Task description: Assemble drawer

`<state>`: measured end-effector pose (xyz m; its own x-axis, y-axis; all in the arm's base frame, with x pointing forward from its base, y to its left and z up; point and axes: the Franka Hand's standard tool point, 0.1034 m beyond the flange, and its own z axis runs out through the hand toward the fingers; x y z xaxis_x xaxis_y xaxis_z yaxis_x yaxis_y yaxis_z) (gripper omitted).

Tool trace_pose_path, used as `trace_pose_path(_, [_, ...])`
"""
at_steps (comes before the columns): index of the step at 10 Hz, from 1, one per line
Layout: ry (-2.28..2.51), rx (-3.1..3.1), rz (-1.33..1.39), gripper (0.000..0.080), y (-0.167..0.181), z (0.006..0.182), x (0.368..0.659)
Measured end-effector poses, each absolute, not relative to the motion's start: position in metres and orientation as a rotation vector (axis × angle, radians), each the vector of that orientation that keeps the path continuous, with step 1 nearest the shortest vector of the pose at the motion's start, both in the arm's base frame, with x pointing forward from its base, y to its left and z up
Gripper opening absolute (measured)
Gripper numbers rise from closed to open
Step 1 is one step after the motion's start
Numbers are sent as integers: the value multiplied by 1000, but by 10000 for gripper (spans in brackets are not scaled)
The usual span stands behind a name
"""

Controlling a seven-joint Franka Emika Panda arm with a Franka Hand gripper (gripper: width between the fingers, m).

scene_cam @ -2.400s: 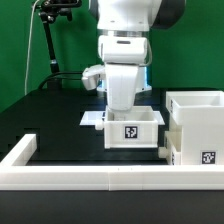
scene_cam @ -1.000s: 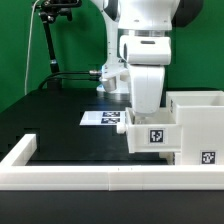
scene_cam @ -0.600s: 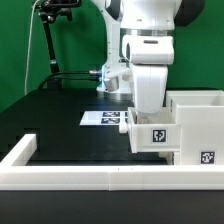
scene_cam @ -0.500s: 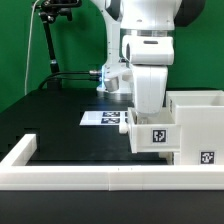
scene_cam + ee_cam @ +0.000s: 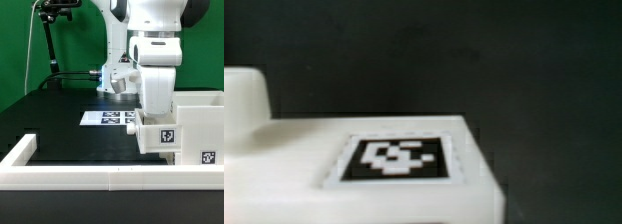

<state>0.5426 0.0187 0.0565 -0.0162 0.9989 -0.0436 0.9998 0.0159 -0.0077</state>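
Note:
My gripper reaches down from the white arm into a small open-top white tray of the drawer and is shut on it. The tray's front carries a black-and-white square tag. The tray hangs right against the exterior view's left side of the tall hollow white shell, which has its own tag low on the front. The wrist view shows a white drawer surface with a tag over the black table; my fingertips do not show there. A second tray is partly in view low under the first, and so is a knob.
The marker board lies flat on the black table behind the tray. A low white rim borders the table's front and the exterior view's left. A black camera stand and cable stand at the back left.
The arm has carried the tray toward the exterior view's right, from over the marker board to right beside the shell. The shell has not moved.

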Motion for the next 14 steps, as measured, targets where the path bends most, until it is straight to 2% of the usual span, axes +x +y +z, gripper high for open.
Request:
trace_pose_path(3, [2219, 2186, -56, 43, 18, 56, 542])
trace_pose_path(4, [2219, 2186, -56, 238, 18, 57, 542])
trace_pose_path(5, [2217, 2184, -53, 238, 19, 60, 543])
trace_pose_path(6, [2216, 2181, -53, 494, 19, 65, 544])
trace_pose_path(7, [2216, 2184, -68, 494, 18, 71, 544])
trace_pose_path(8, [2212, 2185, -81, 599, 16, 80, 544])
trace_pose_path(9, [2208, 2182, -86, 634, 12, 89, 545])
trace_pose_path(10, [2209, 2170, -85, 634, 5, 96, 547])
trace_pose_path(13, [2285, 2101, -108, 648, -37, 92, 544])
trace_pose_path(14, [2283, 2104, -106, 648, -38, 93, 544])
